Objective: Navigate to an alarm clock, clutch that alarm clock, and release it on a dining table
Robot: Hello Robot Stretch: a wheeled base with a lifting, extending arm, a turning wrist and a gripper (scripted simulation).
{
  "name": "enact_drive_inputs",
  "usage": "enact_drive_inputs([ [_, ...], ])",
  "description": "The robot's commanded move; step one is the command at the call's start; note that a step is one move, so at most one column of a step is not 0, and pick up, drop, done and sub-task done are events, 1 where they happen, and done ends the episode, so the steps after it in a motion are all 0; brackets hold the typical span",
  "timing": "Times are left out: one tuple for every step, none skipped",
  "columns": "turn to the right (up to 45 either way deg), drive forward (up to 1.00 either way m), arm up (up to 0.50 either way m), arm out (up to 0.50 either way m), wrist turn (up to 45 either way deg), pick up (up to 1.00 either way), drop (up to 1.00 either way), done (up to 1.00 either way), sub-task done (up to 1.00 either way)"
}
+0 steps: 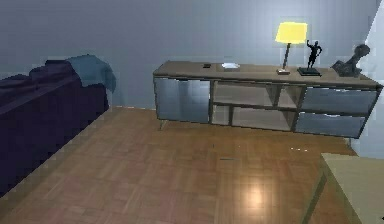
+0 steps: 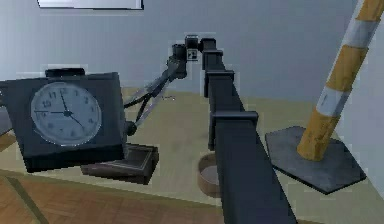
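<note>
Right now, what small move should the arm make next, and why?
Probably lower the arm slightly toward the tabletop. The end effector sits at the right edge of the alarm clock, with that tan surface below. I cannot tell whether it holds the clock, so go gently.

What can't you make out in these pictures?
- Arm side view: whether the tool holds the clock; tabletop lies behind both.
- Arm side view: top of the pole, cut by the upper edge.
- Forward view: pale thing on the sideboard, too small to name.
- Forward view: the sofa, cut by the left edge.
</note>
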Motion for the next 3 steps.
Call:
enact_drive_inputs([
  [0.0, 0.00, 0.00, 0.00, 45.0, 0.00, 0.00, 0.00, 0.00],
  [0.0, 0.00, 0.00, 0.00, 45.0, 0.00, 0.00, 0.00, 0.00],
  [0.0, 0.00, 0.00, 0.00, 36.0, 0.00, 0.00, 0.00, 0.00],
])
